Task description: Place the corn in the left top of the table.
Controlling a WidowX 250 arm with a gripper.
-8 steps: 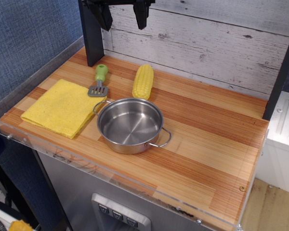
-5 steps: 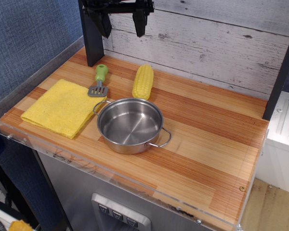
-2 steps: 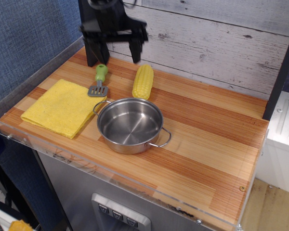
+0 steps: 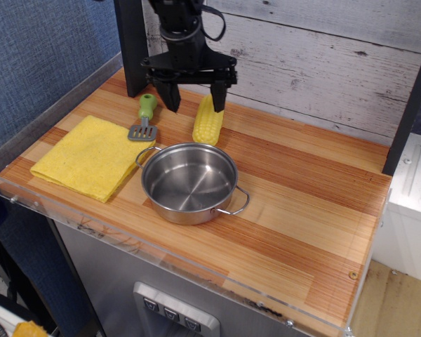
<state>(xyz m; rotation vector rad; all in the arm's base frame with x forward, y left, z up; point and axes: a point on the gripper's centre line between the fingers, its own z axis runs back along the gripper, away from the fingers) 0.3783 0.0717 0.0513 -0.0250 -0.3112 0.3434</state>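
The yellow toy corn [image 4: 206, 125] lies on the wooden table [image 4: 302, 203] just behind the steel pan, its tip pointing to the back wall. My black gripper [image 4: 196, 102] hangs open above the table's back left part. Its right finger is over the corn's far end and its left finger [image 4: 172, 97] is over bare wood between the corn and the spatula. The jaws stand wide apart and hold nothing.
A steel pan [image 4: 189, 182] with two handles stands in front of the corn. A green-handled grey spatula [image 4: 145, 116] lies to the corn's left. A folded yellow cloth [image 4: 88, 156] covers the front left. A black post [image 4: 132, 49] stands at the back left corner.
The gripper has come down from the top of the view to just over the corn's far end. It stays open. The objects have not moved.
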